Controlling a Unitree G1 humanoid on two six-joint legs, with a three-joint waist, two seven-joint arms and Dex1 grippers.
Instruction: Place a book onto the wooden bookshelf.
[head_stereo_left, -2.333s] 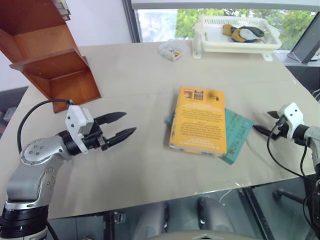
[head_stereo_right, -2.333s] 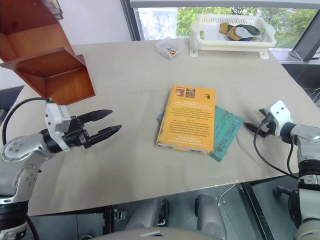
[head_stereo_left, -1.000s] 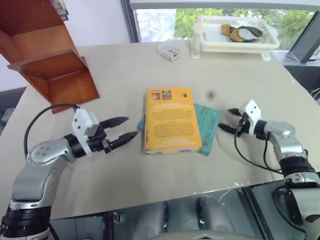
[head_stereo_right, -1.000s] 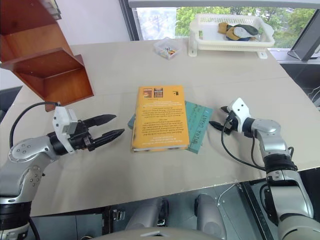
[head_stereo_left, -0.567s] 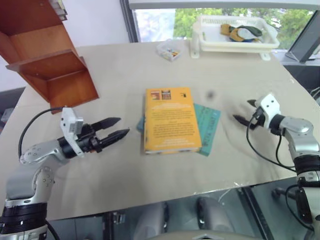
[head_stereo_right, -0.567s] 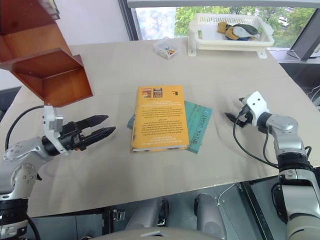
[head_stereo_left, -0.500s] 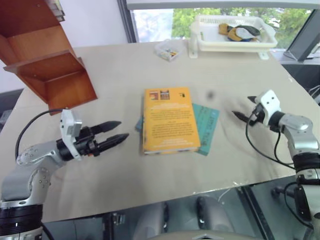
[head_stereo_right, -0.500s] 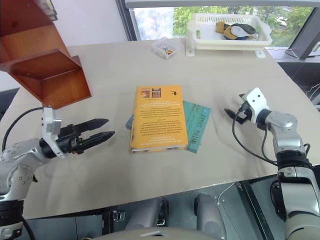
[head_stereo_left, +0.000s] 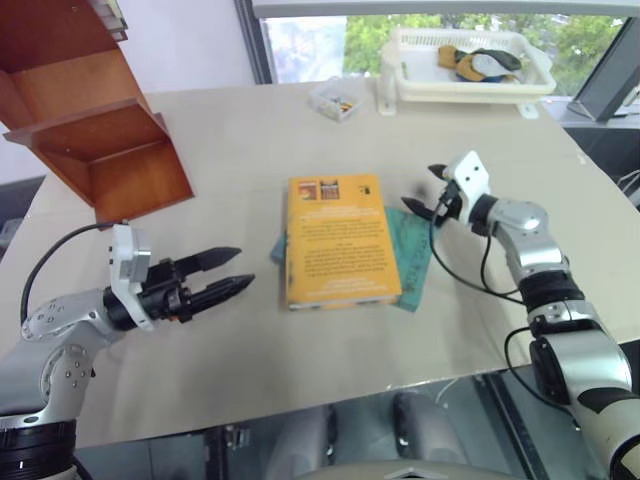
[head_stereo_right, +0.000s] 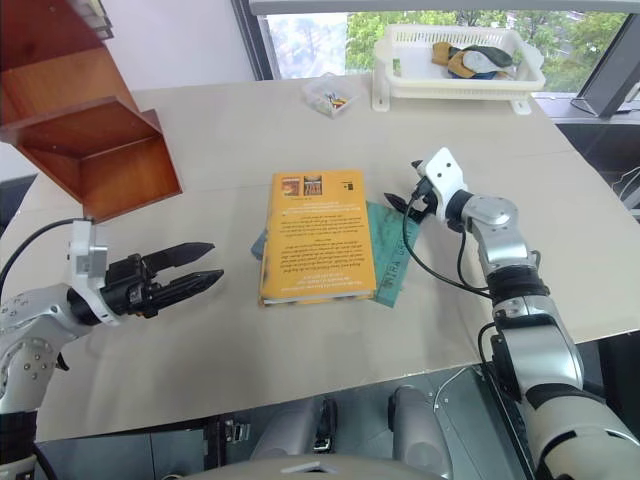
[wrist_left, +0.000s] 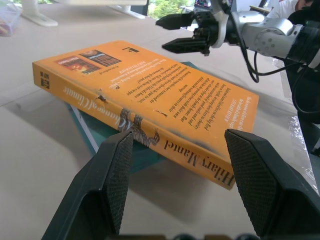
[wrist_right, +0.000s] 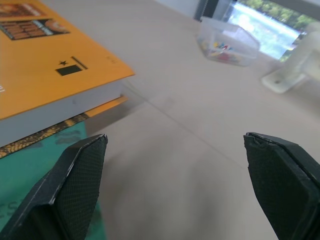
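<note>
The yellow-orange book (head_stereo_left: 340, 240) lies flat mid-table on top of a thinner teal book (head_stereo_left: 417, 258). The wooden bookshelf (head_stereo_left: 95, 120) stands at the table's far left. My left gripper (head_stereo_left: 244, 267) hovers open and empty a short way left of the book, pointing at its spine (wrist_left: 145, 132). My right gripper (head_stereo_left: 420, 187) is open and empty, level, just off the book's far right corner (wrist_right: 100, 85) and over the teal book's edge. It touches neither book.
A white plastic basket (head_stereo_left: 462, 90) with a few items stands at the back right by the window. A small clear box (head_stereo_left: 336, 100) sits at the back centre. The table's front edge runs well below the books.
My right gripper swung out to the right, then came left and up to the book's far right corner. My left gripper drew back a little and rolled. The books have moved left.
</note>
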